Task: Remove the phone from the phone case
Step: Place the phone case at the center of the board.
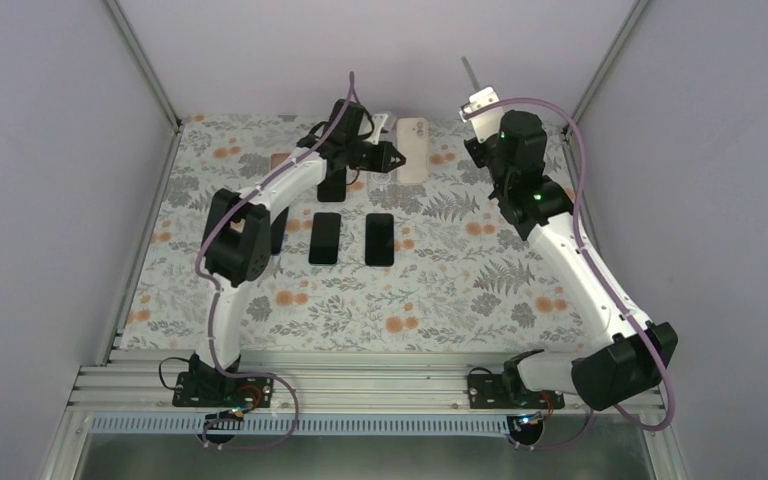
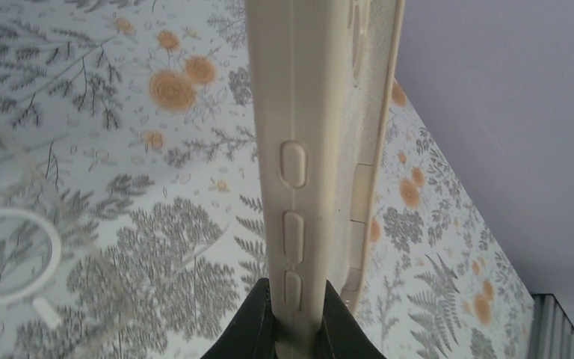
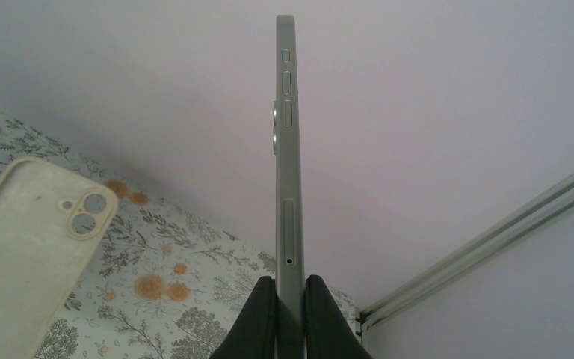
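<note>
Slim phone (image 3: 285,187), seemingly pale green, with side buttons, stands edge-on in the air, clamped by the right gripper (image 3: 288,318). The left gripper (image 2: 297,318) pinches the cream rubbery case (image 2: 293,112) above the floral tablecloth (image 2: 119,262).

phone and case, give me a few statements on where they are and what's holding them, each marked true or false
1. The right gripper is shut on the slim pale silver phone, held edge-on to its wrist camera. True.
2. The cream silicone phone case lies loose on the table, ungripped. False: the left gripper is clamped on one edge of it.
3. The phone sits inside the case. False: they are apart, one in each gripper.
4. Two black rectangular slabs lie side by side on the floral table cover. True.
</note>
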`<action>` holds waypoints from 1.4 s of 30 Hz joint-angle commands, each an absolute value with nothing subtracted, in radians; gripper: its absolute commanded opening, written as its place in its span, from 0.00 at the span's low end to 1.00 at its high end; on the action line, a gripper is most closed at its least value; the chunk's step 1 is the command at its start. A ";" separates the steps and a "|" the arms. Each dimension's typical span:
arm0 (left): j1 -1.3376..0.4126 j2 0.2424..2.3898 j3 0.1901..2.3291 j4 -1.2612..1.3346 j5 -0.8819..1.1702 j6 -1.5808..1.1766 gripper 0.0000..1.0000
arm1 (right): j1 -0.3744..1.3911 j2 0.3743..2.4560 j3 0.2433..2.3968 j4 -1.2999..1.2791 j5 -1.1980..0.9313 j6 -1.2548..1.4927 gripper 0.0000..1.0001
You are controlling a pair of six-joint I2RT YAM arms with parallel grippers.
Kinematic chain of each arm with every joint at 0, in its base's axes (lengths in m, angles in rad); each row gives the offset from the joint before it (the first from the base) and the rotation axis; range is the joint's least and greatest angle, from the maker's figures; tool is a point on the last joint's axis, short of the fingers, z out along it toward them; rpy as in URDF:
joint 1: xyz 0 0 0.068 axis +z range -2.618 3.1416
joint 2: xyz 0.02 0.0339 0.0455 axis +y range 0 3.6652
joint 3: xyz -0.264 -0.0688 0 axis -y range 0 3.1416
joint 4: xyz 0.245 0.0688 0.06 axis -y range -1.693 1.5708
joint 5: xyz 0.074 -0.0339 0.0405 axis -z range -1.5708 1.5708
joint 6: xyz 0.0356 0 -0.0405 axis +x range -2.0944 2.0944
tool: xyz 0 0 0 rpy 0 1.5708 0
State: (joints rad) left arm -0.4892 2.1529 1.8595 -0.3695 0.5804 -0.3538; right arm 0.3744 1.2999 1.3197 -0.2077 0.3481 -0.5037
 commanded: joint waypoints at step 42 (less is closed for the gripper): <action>-0.538 2.712 2.444 -0.445 0.504 -0.399 0.20 | 0.316 1.345 1.384 -0.215 0.242 -0.397 0.04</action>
